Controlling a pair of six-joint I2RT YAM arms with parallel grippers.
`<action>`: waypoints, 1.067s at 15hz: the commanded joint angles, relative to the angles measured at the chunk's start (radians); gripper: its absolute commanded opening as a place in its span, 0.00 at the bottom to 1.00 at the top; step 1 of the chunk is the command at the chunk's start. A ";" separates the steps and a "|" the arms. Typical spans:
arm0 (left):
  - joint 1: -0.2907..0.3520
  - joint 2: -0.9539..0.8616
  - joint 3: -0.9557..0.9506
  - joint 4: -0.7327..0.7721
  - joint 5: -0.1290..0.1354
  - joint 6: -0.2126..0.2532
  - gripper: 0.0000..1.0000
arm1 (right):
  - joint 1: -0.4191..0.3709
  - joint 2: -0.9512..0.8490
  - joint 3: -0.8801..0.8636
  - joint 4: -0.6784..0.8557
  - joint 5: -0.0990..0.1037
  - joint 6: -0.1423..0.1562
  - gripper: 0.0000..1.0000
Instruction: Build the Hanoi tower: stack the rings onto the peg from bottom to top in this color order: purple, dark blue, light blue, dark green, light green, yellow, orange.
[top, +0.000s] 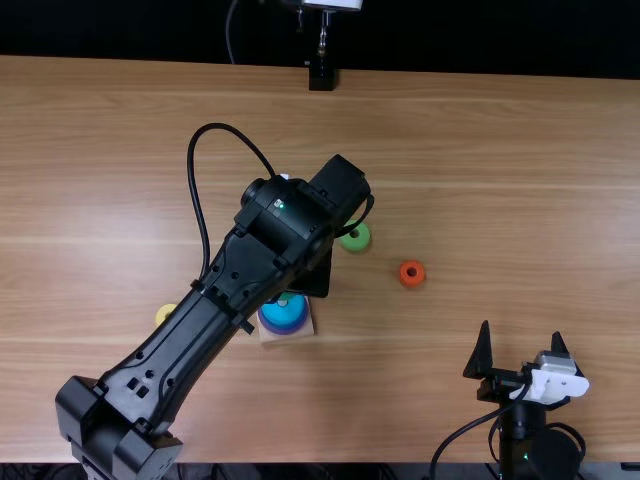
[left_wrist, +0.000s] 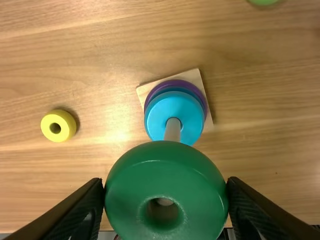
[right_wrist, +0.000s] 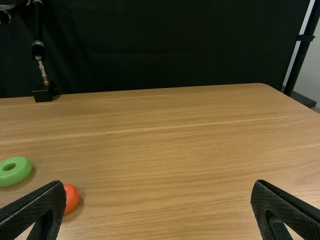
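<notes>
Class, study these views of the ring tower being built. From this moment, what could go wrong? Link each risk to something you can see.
The dark green ring, held between the left gripper's fingers, may catch on the peg's tip if its hole is not lined up.

A sideways push on the peg might shift the wooden base, which sits loose-looking on the table.

The yellow ring lies near the base, so a low sweep could knock it.

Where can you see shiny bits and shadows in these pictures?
Left wrist view: a pale glare on the table, a thin shine on the dark green ring, a shadow beside the yellow ring; right wrist view: soft shadows beside the light green ring and the orange ring.
</notes>
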 joint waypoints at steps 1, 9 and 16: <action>-0.005 0.008 -0.001 0.001 -0.006 -0.009 1.00 | -0.011 -0.012 -0.012 -0.029 -0.001 0.003 1.00; 0.150 -0.196 -0.041 0.296 -0.019 0.002 1.00 | -0.010 -0.012 -0.012 -0.029 -0.001 0.003 1.00; 0.450 -0.895 -0.945 0.947 0.020 0.118 1.00 | -0.010 -0.012 -0.012 -0.029 -0.001 0.003 1.00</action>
